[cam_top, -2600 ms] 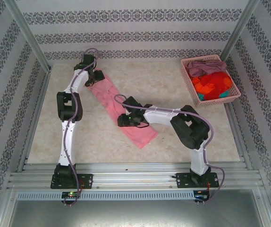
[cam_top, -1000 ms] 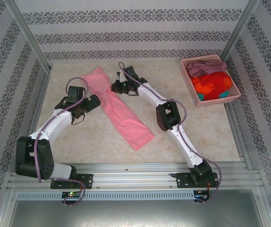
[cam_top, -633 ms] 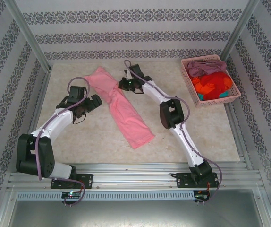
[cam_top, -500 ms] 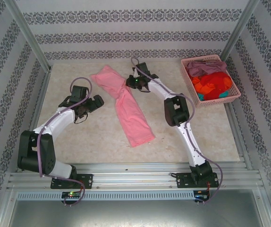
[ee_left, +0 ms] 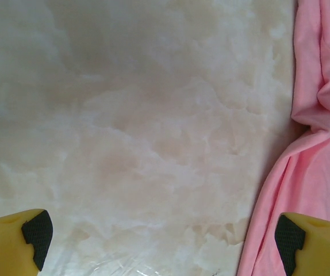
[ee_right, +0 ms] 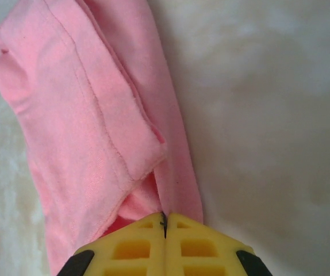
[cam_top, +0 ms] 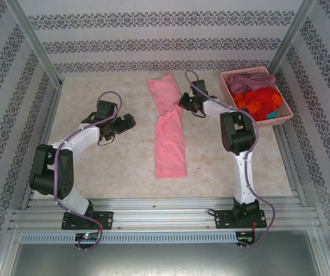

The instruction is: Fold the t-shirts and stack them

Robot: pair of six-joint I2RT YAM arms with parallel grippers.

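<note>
T-shirt (cam_top: 171, 144) dragged right, edge hidden in right end effector (ee_right: 165, 219)

Pink lattice basket (cam_top: 231, 100) far right, pale marbled table (cam_top: 125, 155), patterned walls (cam_top: 153, 34)

Bare table (cam_top: 107, 167) left of pink shirt (cam_top: 171, 138), basket (cam_top: 230, 100) far right

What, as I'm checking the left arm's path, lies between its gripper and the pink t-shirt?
Only bare table, seen in the top view, from the open left gripper to the pink t-shirt.
</note>
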